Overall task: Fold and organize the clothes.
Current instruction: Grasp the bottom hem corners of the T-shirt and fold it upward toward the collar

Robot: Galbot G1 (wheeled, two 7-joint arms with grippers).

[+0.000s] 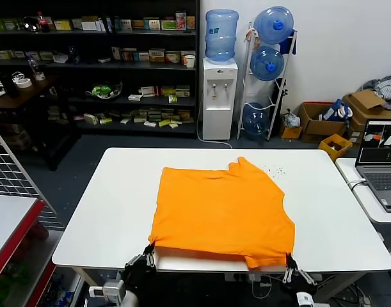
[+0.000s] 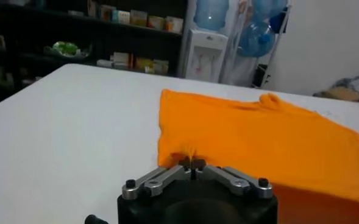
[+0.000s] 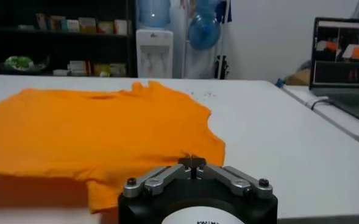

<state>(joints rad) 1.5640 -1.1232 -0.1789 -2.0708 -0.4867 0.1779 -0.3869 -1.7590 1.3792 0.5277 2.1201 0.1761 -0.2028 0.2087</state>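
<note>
L gripper point(image 1: 148, 247) and R gripper point(image 1: 288, 259) at near table point(image 1: 105, 211) edge, each w/ fingers pinched on a near corner of the orange T-shirt point(image 1: 221, 211). Shirt has its near edge lifted and far part on table, stretching away from both grippers, between them.

White table point(image 1: 105, 211) carries an orange T-shirt point(image 1: 221, 211) (spread out, near edge lifted).

Bright orange T-shirt point(image 1: 222, 211) lies spread on the table, apparently folded over.
</note>
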